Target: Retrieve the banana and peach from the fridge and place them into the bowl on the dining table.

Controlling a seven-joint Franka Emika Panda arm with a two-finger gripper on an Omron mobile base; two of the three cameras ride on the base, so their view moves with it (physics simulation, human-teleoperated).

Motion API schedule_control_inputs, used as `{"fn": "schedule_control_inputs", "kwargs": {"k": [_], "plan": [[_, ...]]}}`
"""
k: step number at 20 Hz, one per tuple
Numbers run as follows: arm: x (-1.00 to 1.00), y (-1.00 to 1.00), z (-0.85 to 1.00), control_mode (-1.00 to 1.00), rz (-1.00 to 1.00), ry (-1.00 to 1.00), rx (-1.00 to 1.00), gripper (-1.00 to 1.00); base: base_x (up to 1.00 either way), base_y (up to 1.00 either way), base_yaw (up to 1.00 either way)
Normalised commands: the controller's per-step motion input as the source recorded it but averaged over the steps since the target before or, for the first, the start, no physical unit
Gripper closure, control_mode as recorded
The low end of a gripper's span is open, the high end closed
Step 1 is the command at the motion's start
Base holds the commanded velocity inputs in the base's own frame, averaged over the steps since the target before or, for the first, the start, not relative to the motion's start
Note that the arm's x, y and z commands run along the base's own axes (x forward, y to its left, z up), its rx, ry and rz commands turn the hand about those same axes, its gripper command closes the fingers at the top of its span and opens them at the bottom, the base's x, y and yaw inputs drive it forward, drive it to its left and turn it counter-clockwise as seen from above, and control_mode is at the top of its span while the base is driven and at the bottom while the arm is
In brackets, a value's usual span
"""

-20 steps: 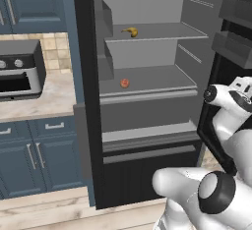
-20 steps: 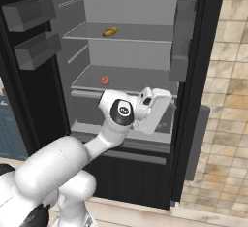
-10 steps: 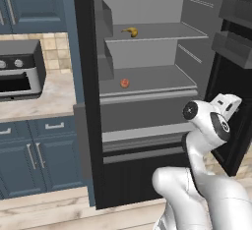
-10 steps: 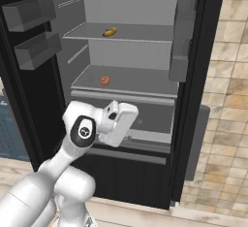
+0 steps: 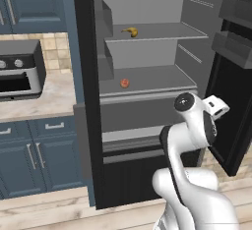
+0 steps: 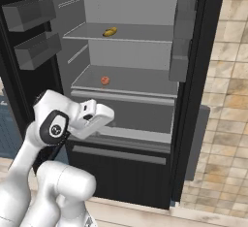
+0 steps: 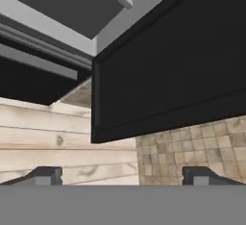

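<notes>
Inside the open fridge (image 5: 147, 57): 1 banana (image 5: 130, 31) on the upper shelf, 1 peach (image 5: 124, 83) on the shelf below, at abt 6 o'clock from the banana, well apart. Both lie loose, nothing touching them. Two shelves w/ fruit, drawers under. Both doors stand open. Gripper (image 7: 122, 175) hangs low by the right door's (image 7: 168, 70) bottom edge, over the wood floor (image 7: 57, 147); 2 fingertips (image 7: 45, 175) spread wide, nothing between. Arm's hand sits at 5 o'clock from the peach, well clear. Toaster oven (image 5: 18, 71) on counter at 9 o'clock.
</notes>
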Motion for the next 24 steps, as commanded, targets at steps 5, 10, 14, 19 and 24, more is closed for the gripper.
{"fn": "schedule_control_inputs", "kwargs": {"k": [5,10,14,19,24], "plan": [[-0.37,0.63,0.00,-1.00,0.00,-0.16,0.36,-1.00,0.00,0.00,0.00],[-0.56,0.44,0.02,-1.00,0.03,-0.17,0.33,-1.00,0.00,0.00,0.00],[-0.69,0.32,0.12,-1.00,0.23,-0.07,0.18,-1.00,0.00,0.00,0.00],[-0.49,0.29,0.19,-1.00,0.29,-0.02,0.08,-1.00,0.00,0.00,0.00],[-0.16,0.20,0.02,-1.00,0.28,-0.05,0.00,-1.00,0.00,0.00,0.00]]}}
